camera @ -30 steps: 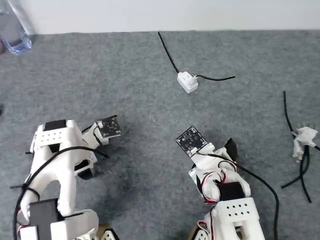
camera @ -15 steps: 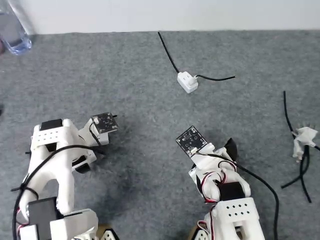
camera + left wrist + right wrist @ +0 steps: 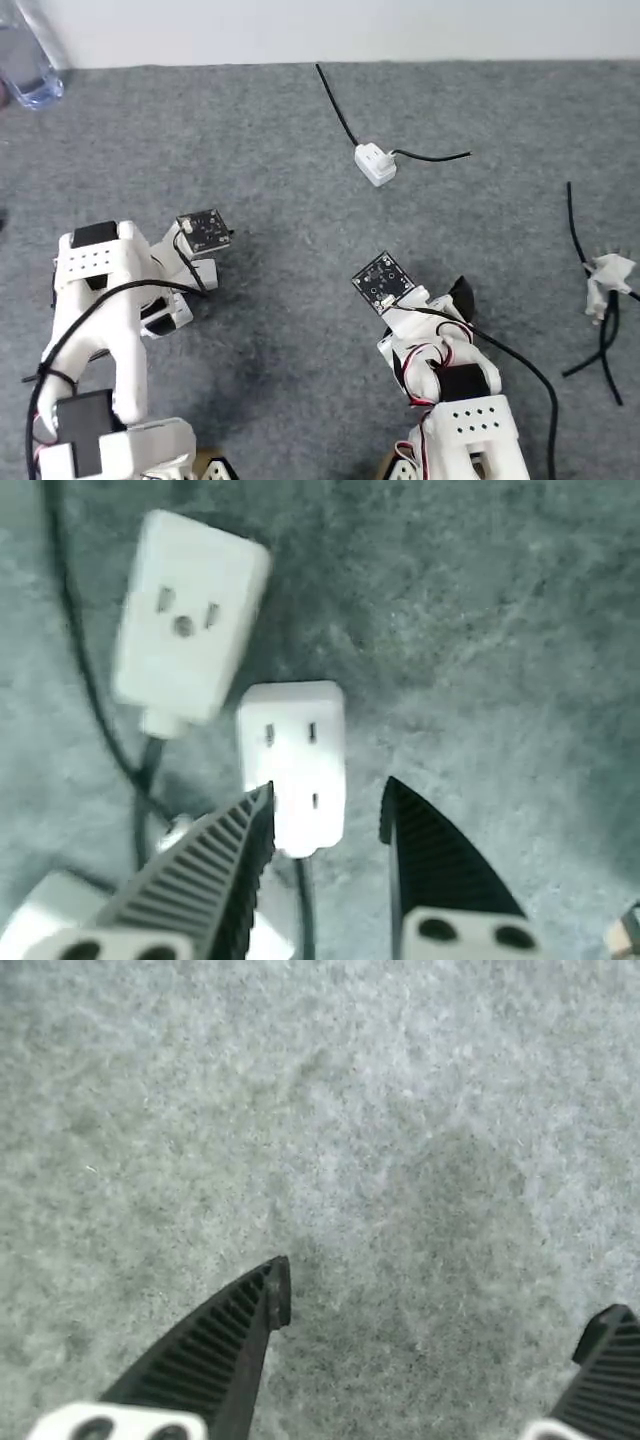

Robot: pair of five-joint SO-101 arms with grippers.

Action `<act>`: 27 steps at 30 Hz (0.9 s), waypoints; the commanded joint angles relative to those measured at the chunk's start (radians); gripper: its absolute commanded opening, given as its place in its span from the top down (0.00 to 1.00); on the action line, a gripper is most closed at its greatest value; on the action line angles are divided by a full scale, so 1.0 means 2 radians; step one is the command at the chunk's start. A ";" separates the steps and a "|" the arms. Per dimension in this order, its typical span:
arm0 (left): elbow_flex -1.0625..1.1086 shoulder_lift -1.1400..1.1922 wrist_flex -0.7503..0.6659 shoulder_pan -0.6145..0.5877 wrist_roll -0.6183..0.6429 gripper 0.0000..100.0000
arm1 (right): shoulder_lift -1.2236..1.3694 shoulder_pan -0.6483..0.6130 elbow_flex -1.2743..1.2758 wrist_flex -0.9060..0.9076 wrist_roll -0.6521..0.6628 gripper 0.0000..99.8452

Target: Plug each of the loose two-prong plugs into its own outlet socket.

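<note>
The left arm (image 3: pixel 100 290) has shifted a little leftward and farther up the table in the high view since a second ago. The right arm (image 3: pixel 440 370) has kept still. The left gripper (image 3: pixel 325 805) is part open and holds nothing. The near end of a small socket (image 3: pixel 295 750) shows between its fingers, close against one; whether they touch cannot be told. A large socket (image 3: pixel 190 615) lies just beyond, beside a black cord (image 3: pixel 80 680). The right gripper (image 3: pixel 445 1295) is spread wide over bare mat (image 3: pixel 300 1110). A plug (image 3: pixel 608 272) lies at the table's right edge, well apart from both arms. A white block (image 3: pixel 375 164) lies at the far middle.
</note>
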 commanded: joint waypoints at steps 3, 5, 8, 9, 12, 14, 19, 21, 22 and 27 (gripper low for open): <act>0.003 0.034 -0.054 -0.010 0.002 0.83 | -0.006 -0.003 -0.003 -0.009 0.006 0.57; 0.003 0.049 -0.065 -0.017 0.000 0.83 | -0.006 -0.003 -0.003 -0.009 0.006 0.57; 0.003 0.068 -0.068 -0.020 -0.012 0.83 | -0.006 -0.003 -0.003 -0.010 0.006 0.57; 0.003 0.073 -0.068 -0.020 -0.013 0.83 | -0.006 -0.003 -0.003 -0.010 0.006 0.57; 0.003 0.082 -0.068 -0.020 -0.013 0.83 | -0.006 -0.003 -0.003 -0.010 0.006 0.57; 0.003 0.083 -0.068 -0.020 -0.013 0.83 | -0.006 -0.003 -0.003 -0.010 0.006 0.57; -0.003 0.081 -0.041 -0.011 -0.013 0.83 | -0.006 -0.003 -0.003 -0.010 0.006 0.57; -0.031 0.081 0.003 -0.002 -0.013 0.83 | -0.006 -0.003 -0.003 -0.010 0.006 0.57; -0.049 0.081 0.023 0.001 -0.013 0.83 | -0.006 -0.003 -0.003 -0.010 0.006 0.57; -0.082 0.081 0.049 -0.001 -0.012 0.83 | -0.006 -0.003 -0.003 -0.010 0.006 0.57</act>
